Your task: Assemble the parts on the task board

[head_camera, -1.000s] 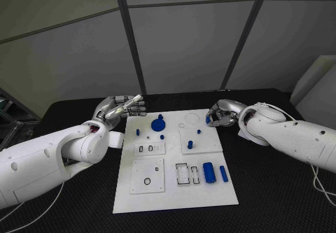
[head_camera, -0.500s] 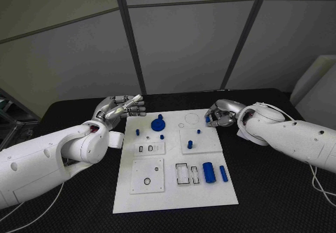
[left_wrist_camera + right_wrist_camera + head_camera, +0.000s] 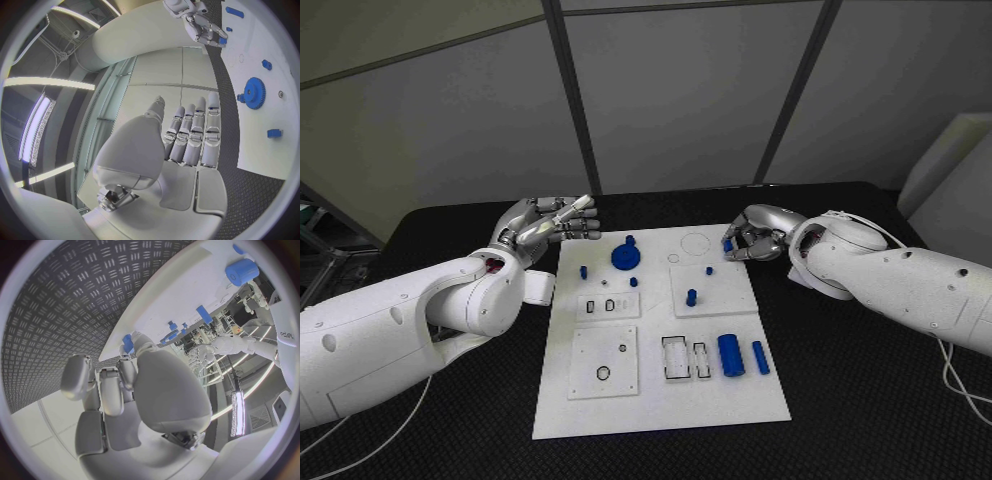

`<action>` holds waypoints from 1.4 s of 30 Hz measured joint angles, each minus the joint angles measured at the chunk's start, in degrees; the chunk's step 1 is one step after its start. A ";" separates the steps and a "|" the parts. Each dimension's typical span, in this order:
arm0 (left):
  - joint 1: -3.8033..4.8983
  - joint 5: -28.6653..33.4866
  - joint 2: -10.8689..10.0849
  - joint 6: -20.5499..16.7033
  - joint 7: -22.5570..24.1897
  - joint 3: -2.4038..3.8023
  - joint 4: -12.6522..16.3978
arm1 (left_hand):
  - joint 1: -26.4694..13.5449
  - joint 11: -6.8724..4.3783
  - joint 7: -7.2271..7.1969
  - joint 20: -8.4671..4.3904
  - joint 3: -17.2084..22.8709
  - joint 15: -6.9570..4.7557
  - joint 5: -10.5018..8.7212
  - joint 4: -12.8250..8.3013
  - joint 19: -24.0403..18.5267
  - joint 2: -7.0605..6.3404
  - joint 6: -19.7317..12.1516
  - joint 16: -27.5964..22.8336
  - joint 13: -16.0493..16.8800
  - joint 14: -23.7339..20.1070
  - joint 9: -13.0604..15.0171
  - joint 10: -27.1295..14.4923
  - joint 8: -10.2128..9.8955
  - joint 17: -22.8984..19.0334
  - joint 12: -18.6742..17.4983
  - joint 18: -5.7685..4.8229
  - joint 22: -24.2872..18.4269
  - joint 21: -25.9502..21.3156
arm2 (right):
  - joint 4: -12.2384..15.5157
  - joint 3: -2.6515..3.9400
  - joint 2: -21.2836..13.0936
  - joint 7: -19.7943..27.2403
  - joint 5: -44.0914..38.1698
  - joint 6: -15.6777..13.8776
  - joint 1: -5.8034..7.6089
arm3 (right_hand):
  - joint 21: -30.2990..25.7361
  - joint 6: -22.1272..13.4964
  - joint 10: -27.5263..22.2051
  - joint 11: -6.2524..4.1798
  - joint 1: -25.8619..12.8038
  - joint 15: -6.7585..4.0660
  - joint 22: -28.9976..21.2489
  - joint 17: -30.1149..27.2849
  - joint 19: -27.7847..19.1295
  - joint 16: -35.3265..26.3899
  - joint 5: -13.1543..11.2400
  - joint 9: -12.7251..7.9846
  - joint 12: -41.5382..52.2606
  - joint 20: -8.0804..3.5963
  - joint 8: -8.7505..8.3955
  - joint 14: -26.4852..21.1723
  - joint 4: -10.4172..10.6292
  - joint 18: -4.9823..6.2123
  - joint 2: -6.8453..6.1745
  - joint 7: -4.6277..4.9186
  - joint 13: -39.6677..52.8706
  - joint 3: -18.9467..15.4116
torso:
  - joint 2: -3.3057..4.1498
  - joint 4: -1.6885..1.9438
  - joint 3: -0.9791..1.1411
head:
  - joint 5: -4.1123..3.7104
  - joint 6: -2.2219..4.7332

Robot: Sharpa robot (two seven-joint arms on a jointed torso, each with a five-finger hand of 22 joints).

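A small blue part (image 3: 728,245) is pinched in the right hand (image 3: 756,238) at the far right corner of the white task board (image 3: 661,400). The left hand (image 3: 545,225) is raised beside the board's far left corner, fingers straight and empty. A blue gear (image 3: 627,257) sits on the board's far end.

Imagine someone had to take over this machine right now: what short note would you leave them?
Left hand: raised beside the task board's far left corner, fingers apart, holding nothing.
Right hand: at the far right edge, pinching a small blue part.
On the board: blue gear at the far end, short pegs mid-board, two blue cylinders lying near the right edge.
Done: hard to tell; some pegs stand upright.
Left: place the pinched part, then the cylinders.
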 measured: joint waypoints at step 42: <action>0.06 -0.01 -0.31 0.01 -0.18 0.00 -1.15 | 0.00 0.00 0.00 0.00 0.00 0.00 0.00 0.00 0.00 0.00 0.00 0.00 0.00 0.00 0.00 0.00 -0.21 0.06 0.00 0.00 -0.03 0.00 | 18.40 0.35 0.75 -8.35 1.77 -6.87 0.17 | 1.07 4.61 1.01 -1.83 1.77 -1.53 2.15 0.00 1.23 0.81 -4.44 0.72 0.37 -1.23 3.28 -0.33 -2.38 0.00 3.20 -1.46 0.44 3.16 | -0.62 -0.33 -0.55 | 1.35 -0.25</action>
